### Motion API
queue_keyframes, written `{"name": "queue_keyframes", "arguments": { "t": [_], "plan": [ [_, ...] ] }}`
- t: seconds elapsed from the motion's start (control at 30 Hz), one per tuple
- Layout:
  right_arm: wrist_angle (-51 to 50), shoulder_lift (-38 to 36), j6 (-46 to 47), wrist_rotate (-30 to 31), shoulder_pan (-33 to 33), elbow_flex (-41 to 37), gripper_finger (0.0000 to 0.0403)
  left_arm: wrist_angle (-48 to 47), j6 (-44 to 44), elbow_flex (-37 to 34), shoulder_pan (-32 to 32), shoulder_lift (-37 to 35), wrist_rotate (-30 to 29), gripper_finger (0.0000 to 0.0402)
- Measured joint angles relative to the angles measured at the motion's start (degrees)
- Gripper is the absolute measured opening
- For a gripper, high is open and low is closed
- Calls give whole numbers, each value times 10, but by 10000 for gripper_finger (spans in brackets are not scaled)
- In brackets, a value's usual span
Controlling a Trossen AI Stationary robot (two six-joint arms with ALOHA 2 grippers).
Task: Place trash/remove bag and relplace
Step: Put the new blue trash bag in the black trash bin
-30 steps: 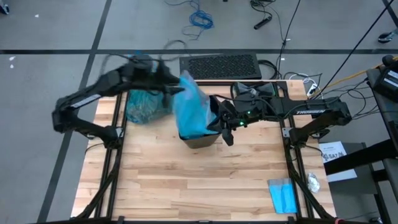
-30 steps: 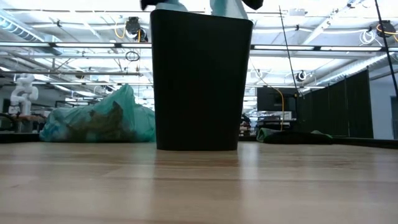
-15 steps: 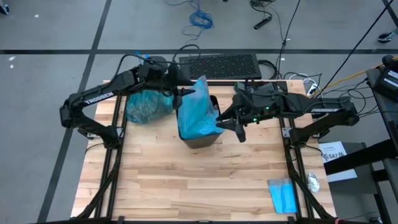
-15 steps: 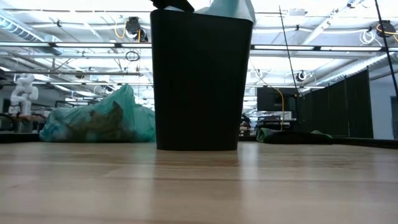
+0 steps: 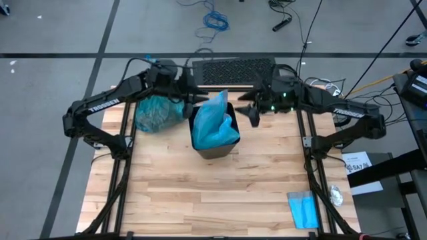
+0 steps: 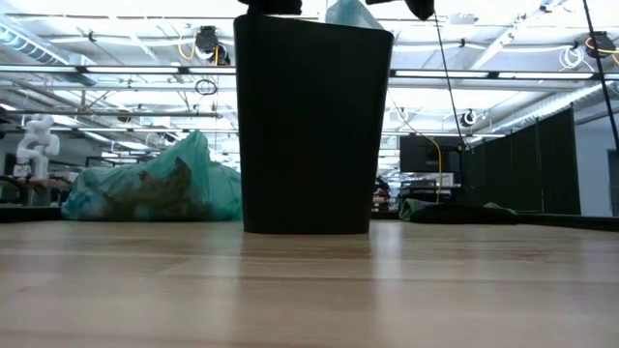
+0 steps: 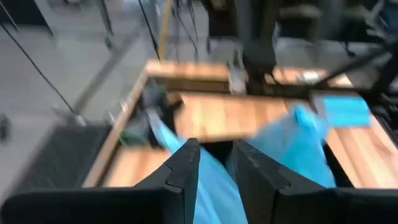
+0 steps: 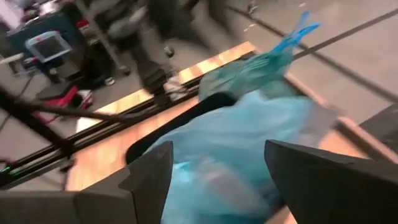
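Standing centre frame: black bin (image 5: 215,148) with sky-blue bag (image 5: 213,123) bulging out. Hovering by that bag's upper-left edge with narrowed fingers, holding nothing: left gripper (image 5: 195,100). Hovering upper right of bin, fingers spread, holding nothing: right gripper (image 5: 251,110). Lying upper left, beside bin: teal-green bag (image 5: 157,113), filled.

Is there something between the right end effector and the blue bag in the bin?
Nothing visible. The right end effector hangs open just beside the blue bag, which sticks out of the bin; only air lies between them. The left end effector is at the bag's other side.
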Motion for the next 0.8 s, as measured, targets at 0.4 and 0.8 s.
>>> {"name": "queue_keyframes", "arguments": {
  "t": [0.4, 0.8],
  "plan": [
    [6, 11, -66, -98, -185, 0, 222, -118, -10, 0, -126, 5, -150, 139],
    [-5, 106, -108, -308, -250, 0, 222, 23, 9, 0, -88, 13, -218, 169]
  ]
}}
